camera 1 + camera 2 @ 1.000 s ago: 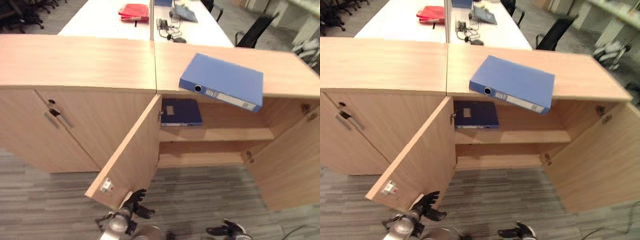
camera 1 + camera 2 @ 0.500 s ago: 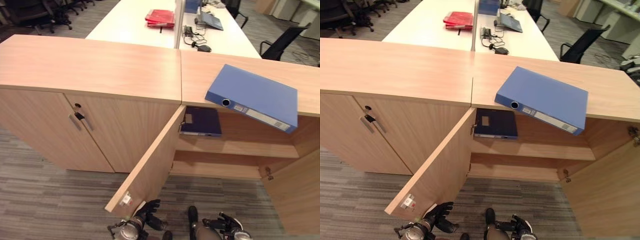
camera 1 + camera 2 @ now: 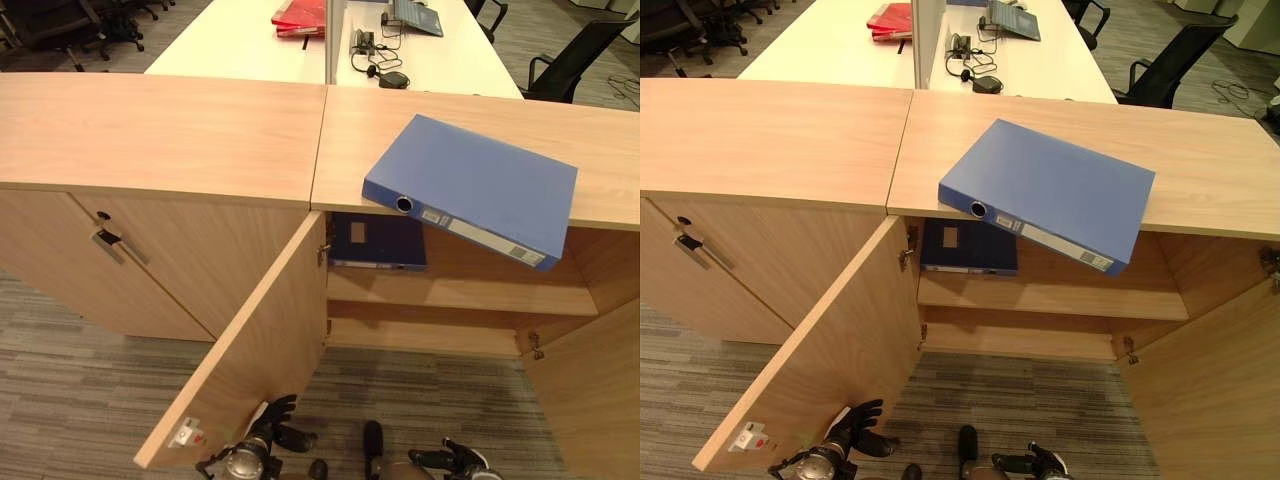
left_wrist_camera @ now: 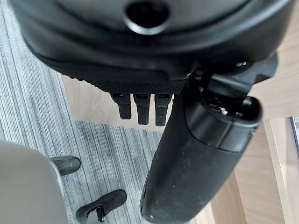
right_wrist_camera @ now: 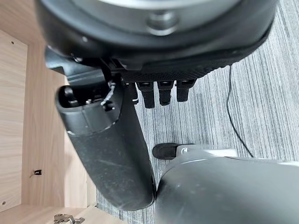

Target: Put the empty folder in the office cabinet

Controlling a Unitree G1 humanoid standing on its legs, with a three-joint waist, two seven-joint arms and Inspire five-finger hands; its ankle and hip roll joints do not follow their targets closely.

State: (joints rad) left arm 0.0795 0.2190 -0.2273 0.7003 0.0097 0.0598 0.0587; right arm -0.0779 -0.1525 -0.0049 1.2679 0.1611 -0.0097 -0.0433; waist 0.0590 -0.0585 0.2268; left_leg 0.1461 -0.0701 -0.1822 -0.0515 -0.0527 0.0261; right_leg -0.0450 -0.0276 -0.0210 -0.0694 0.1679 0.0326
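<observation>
Blue folder [image 3: 478, 184] lies flat on the cabinet [image 3: 160, 130] top, well above and ahead of both hands, one spine corner overhanging the front edge over the open compartment. Nothing is holding it. Left hand [image 3: 272, 426] hangs well above the floor, beside the inner face of the open left door [image 3: 255, 350]; fingers [image 4: 142, 108] straight and relaxed, thumb out, nothing in them. Right hand [image 3: 1040, 463] also well above the floor, in front of the open compartment, fingers [image 5: 159, 93] loose, empty. A second, darker folder [image 3: 377, 240] lies flat on the upper shelf [image 3: 470, 292] inside, ahead of the hands. Right door [image 3: 590, 390] is swung open too. White desk [image 3: 240, 40] behind the cabinet carries a red folder [image 3: 300, 16].
</observation>
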